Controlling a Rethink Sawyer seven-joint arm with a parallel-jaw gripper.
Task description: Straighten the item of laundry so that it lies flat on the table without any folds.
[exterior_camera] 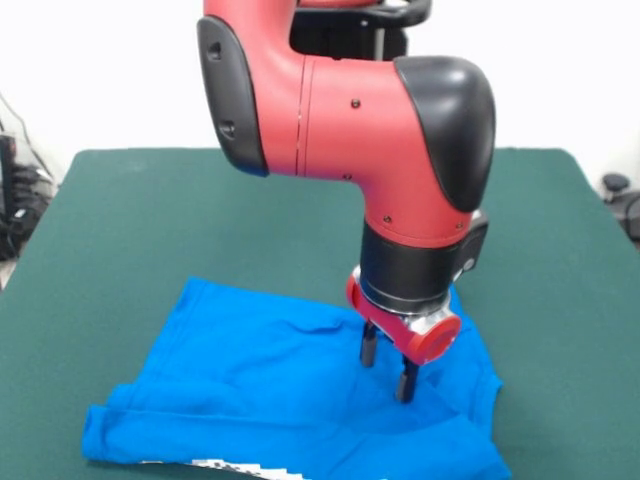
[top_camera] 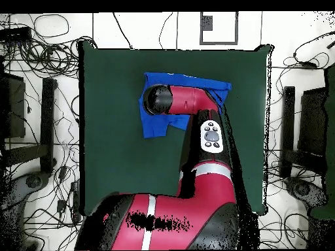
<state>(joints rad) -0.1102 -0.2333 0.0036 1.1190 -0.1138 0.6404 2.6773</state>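
Note:
The item of laundry (exterior_camera: 260, 390) is a bright blue T-shirt lying plain side up near the front edge of the table (exterior_camera: 150, 220), with soft wrinkles and a folded lower hem where a strip of white print shows. My gripper (exterior_camera: 387, 372) stands over the shirt's right part, its two dark fingers apart and pointing down, tips at or just above the cloth with nothing between them. In the overhead view the shirt (top_camera: 152, 123) lies near the table's (top_camera: 118, 98) far edge, and the arm hides the gripper and much of the cloth.
Green felt surrounds the shirt on the left, right and behind in the front view. Cables and equipment lie on the floor beyond the table edges in the overhead view.

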